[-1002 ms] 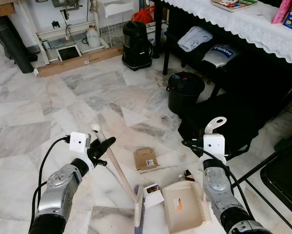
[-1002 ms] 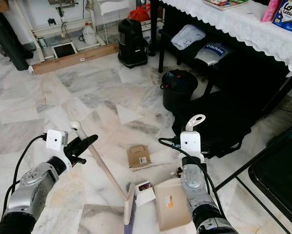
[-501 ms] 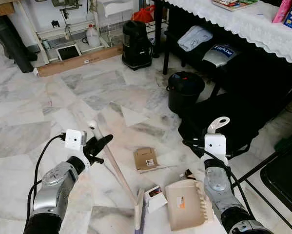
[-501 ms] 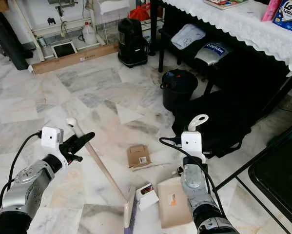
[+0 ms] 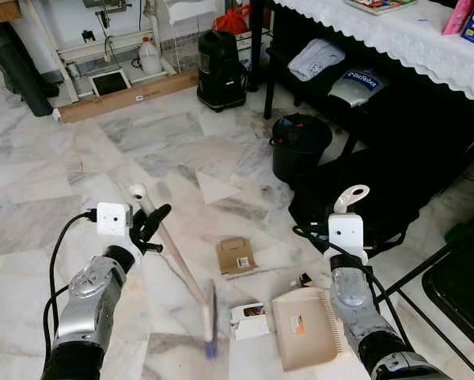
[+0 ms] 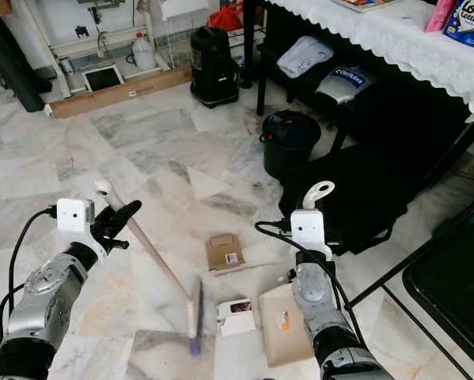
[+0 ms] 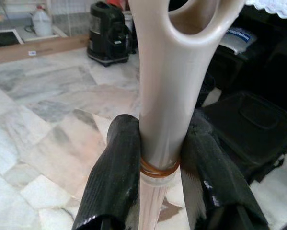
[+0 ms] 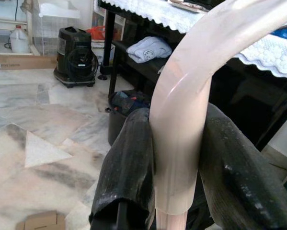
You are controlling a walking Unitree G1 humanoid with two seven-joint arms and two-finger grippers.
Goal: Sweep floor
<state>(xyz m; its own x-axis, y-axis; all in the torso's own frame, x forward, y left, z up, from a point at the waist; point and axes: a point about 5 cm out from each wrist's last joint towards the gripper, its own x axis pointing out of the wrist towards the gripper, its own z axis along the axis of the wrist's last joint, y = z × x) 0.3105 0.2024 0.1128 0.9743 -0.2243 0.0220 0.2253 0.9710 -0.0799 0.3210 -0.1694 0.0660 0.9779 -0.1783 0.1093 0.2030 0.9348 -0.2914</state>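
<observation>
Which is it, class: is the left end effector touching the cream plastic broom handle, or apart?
Touching. The left wrist view shows both black fingers pressed against the cream plastic broom handle, no gap on either side.

Bare marble floor lies open ahead-left; black bin and dark bag block ahead-right.

Your broom has a long cream handle that slants from its looped top end down to a narrow head with purple bristles, resting on the marble floor. Your cream dustpan lies flat on the floor with its handle standing up, and a small white box sits between it and the broom head. A flattened brown cardboard piece lies on the floor just beyond them.
</observation>
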